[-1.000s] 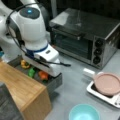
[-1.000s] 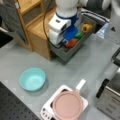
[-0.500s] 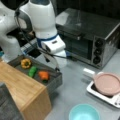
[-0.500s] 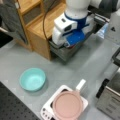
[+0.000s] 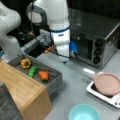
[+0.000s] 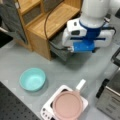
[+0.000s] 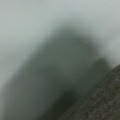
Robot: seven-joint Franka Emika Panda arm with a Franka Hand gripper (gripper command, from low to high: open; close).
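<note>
While the gripper (image 5: 65,60) hangs beside the tray (image 5: 57,79), whether open or closed I cannot tell, the carrot (image 5: 43,75) looks light, firm and smooth, best pinched mid-body.

We take the white hotplate (image 5: 99,93) on the grey worktop (image 5: 72,82) as our landmark. On it sits a pink pan (image 5: 108,83), and its pale handle reaches past the hotplate's edge. Just behind the hotplate in a front view we find a silver toaster oven (image 5: 100,40) with dark knobs. A teal bowl (image 6: 32,79) stands near the hotplate (image 6: 47,111), on its left in a front view. Well apart from the hotplate, beyond the bowl, we see a wooden shelf unit (image 6: 50,20).
</note>
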